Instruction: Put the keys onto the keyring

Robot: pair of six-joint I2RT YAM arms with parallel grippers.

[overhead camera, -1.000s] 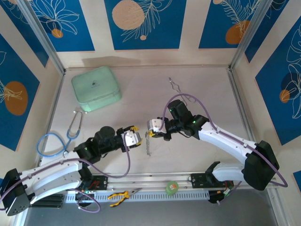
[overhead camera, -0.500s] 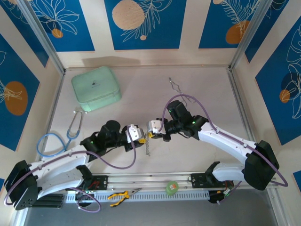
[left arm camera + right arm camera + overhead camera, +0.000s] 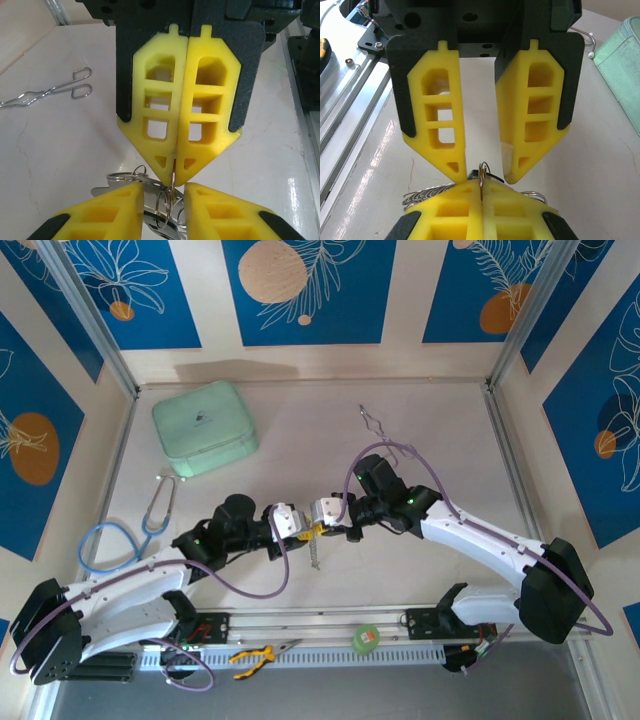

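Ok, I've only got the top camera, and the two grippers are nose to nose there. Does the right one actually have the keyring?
Observer: Yes. On the right wrist view the right gripper is shut on the keyring, pinching it edge-on at its fingertips.
Operator: And the left jaws?
Observer: The left gripper is open, with one finger on each side of that ring.
Operator: Anything else in there?
Observer: The left wrist view shows more metal rings bunched beside the pinched one.
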